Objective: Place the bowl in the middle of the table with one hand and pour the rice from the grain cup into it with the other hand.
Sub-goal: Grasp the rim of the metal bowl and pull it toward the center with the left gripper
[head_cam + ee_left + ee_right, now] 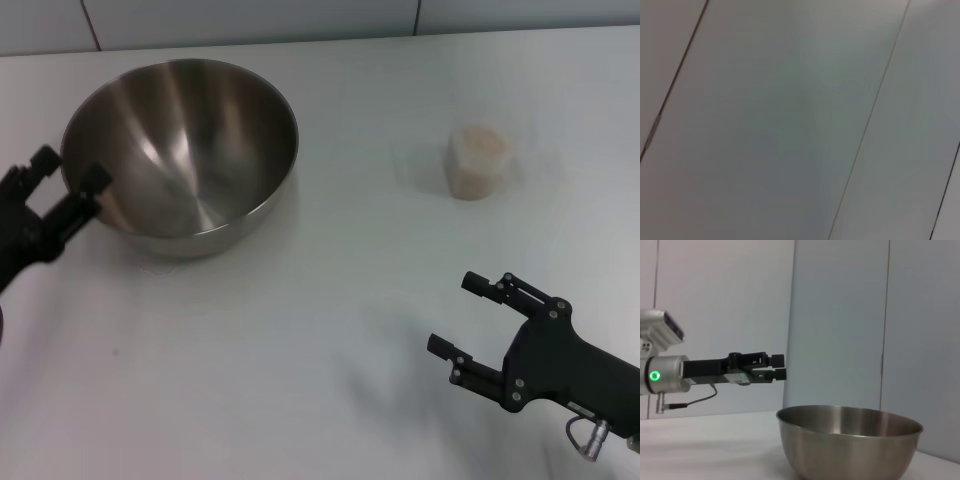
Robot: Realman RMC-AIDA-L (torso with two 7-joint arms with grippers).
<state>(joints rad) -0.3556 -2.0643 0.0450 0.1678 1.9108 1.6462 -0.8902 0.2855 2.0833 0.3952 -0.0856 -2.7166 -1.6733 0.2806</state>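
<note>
While bowl (180, 155) sits upright—mouth up—both end effectors, left (70, 182), right (455, 315), released.

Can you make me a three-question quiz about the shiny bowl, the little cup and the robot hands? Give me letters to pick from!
1. Where is the grain cup?
A. inside the bowl
B. alone on the table, on the robot's right
C. in a hand

2. How many bowls are there?
A. one
B. two
C. three

3. What is the right hand doing?
A. squeezing the cup
B. gripping the bowl
C. open, holding nothing

Answers: 1 B, it stands on the table apart from the bowl. 2 A, only one steel bowl shows. 3 C, its fingers are spread over bare table; the left hand is beside the bowl's rim.
</note>
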